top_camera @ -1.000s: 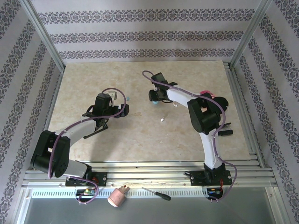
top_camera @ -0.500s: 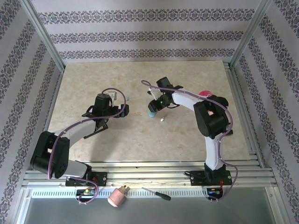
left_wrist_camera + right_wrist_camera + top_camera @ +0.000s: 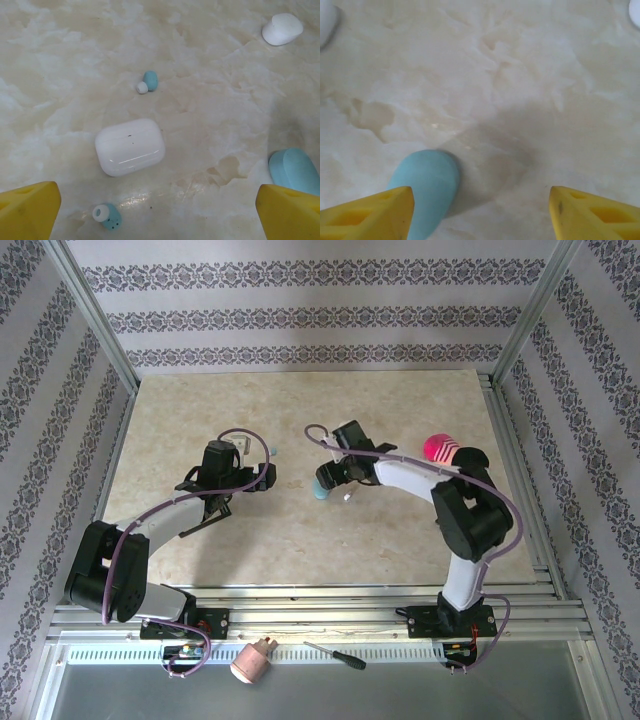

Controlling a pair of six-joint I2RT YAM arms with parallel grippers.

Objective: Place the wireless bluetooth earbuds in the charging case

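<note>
Overhead camera looks down; both wrist cameras hover close, apparently sharing the blue case (image 3: 295,172).

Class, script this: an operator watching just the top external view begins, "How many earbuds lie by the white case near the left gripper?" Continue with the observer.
Observer: Two pale blue-green earbuds: one beyond the white case, one nearer the left gripper.
Operator: Is that gripper holding anything?
Observer: No, its jaws stand wide open.
Operator: And the right gripper?
Observer: Open too; the blue case lies free beside one finger.
</note>
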